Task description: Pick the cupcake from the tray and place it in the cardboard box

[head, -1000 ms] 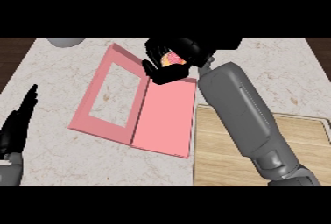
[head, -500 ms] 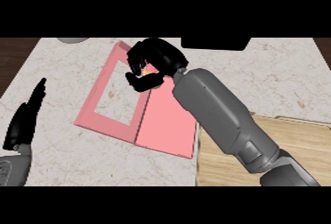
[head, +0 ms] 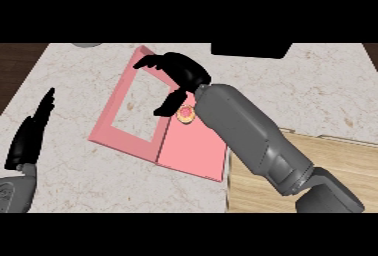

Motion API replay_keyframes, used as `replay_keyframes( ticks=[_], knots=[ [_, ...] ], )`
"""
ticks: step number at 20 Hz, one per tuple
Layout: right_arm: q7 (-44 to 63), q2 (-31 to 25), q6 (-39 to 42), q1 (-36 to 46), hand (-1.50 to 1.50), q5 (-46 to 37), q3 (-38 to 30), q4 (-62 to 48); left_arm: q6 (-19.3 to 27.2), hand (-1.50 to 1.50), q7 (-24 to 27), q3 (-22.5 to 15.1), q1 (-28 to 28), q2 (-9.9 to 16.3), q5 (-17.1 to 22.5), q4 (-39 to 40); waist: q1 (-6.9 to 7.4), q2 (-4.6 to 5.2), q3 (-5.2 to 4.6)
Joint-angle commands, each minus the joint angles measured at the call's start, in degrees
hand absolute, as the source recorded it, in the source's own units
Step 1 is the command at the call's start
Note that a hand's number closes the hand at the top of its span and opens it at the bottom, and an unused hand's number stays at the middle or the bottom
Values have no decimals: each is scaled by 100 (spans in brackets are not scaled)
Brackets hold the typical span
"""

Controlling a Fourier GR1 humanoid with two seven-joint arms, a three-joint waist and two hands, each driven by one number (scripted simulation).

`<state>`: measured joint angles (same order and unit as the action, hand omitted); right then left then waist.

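cupcake sits in the cardboard box; my right hand hangs spread above, next lifting clear.

Right forearm: smooth grey casing, darker grey segment near elbow. Both hands black: right hand, left hand.

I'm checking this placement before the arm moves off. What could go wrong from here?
The cupcake lies in the pink box right beside the right hand's thumb, so a withdrawing hand could nudge it. The forearm overhangs the box and might drag it. The left hand rests at left, uninvolved.
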<state>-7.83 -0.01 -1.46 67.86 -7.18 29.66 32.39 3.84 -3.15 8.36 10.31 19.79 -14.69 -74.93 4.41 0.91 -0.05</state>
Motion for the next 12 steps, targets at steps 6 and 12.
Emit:
replay_keyframes(
  ticks=[6, 12],
  knots=[
    [-978, 1, -560, 97, -150, 1105, -559, -204, 37, 0, 211, 122, -220, -39, 40, 113, -104, -9, 2],
    [-1589, -162, -125, 326, -150, 1532, -1450, -778, 82, 0, -110, 155, -81, -4, -15, -68, -236, -24, 6]
  ],
)
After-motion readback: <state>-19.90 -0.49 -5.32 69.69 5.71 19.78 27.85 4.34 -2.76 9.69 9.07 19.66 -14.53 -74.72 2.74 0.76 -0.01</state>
